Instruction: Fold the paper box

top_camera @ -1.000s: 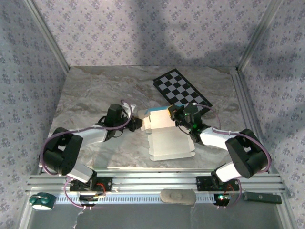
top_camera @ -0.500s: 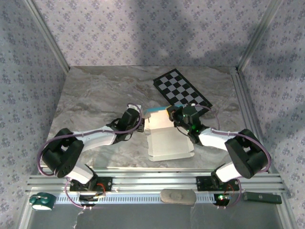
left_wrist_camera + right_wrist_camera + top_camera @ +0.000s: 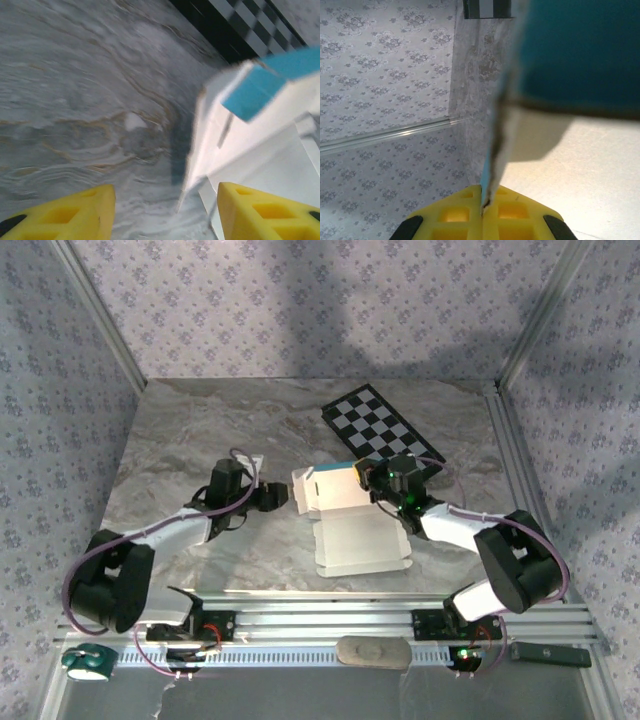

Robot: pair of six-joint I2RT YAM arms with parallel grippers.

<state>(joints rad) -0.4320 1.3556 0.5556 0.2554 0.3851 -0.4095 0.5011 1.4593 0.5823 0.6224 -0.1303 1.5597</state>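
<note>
The paper box (image 3: 360, 540) lies in the middle of the table, white face up, its far part raised with a turquoise edge on top. My right gripper (image 3: 366, 478) is shut on the raised far-right edge; in the right wrist view the yellow fingers (image 3: 525, 212) pinch the thin cardboard (image 3: 492, 165), with the turquoise face (image 3: 575, 50) above. My left gripper (image 3: 279, 498) stands open just left of the box's left flap, touching nothing. In the left wrist view its fingertips (image 3: 67, 215) frame bare table and the white flap edge (image 3: 200, 150), with a turquoise tab (image 3: 265, 80) behind.
A black-and-white checkerboard (image 3: 385, 435) lies at the back right, just behind the box. Patterned walls close the table on three sides. The aluminium rail (image 3: 330, 625) runs along the near edge, with a tape roll (image 3: 85, 662) and small items below it.
My left gripper pushed in against the box's left side, then drew back to the left and opened. The box's left flap now juts out further left. The right gripper kept its grip.
</note>
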